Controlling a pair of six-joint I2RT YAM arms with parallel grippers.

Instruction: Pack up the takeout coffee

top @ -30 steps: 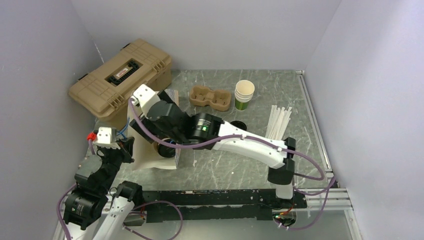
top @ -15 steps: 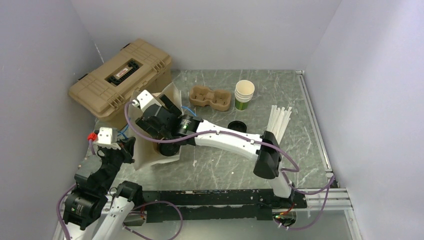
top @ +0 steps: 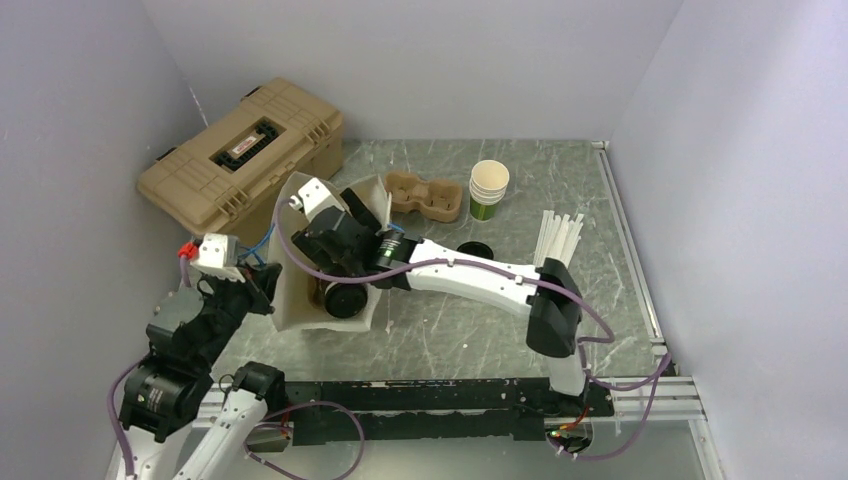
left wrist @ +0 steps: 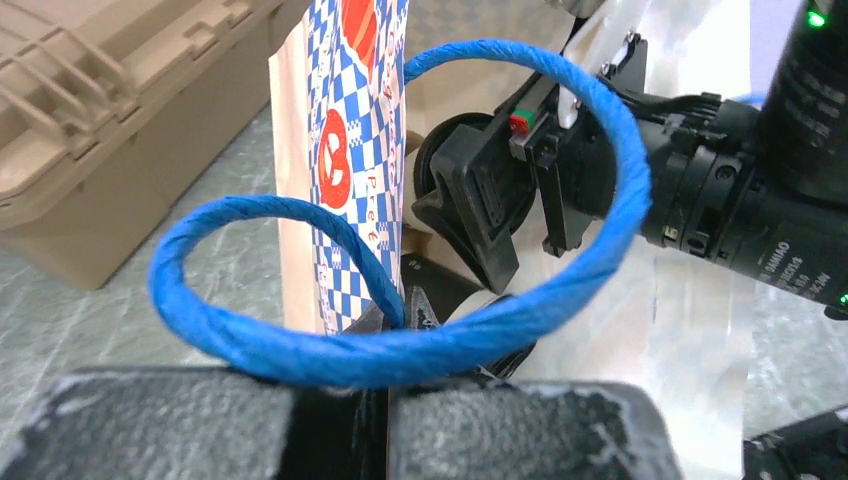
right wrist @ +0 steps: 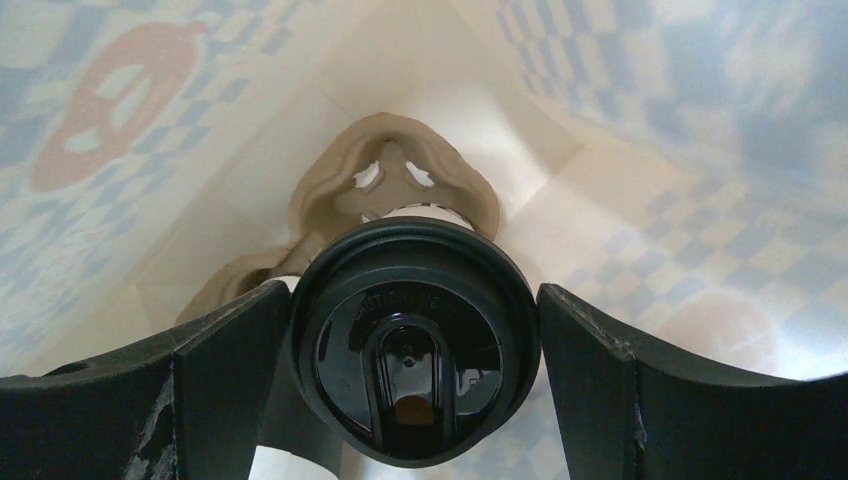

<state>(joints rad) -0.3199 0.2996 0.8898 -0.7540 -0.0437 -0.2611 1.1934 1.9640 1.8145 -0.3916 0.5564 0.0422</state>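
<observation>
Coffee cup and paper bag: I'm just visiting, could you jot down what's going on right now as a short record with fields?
Coffee cup: black-lidded, inside the paper bag, over a cardboard cup tray
Right gripper: reaching into the bag, straddling the cup's top, apparently gripping it
Left gripper: shut on the bag's blue handle
Bag: mouth open, beside the tan toolbox

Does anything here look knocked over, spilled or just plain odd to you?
Nothing spilled or broken. The only stray thing is one black lid lying alone on the table, apart from the stack of cups. The coffee cup, lid on squarely, is gripped by the right pincer inside the paper bag.
</observation>
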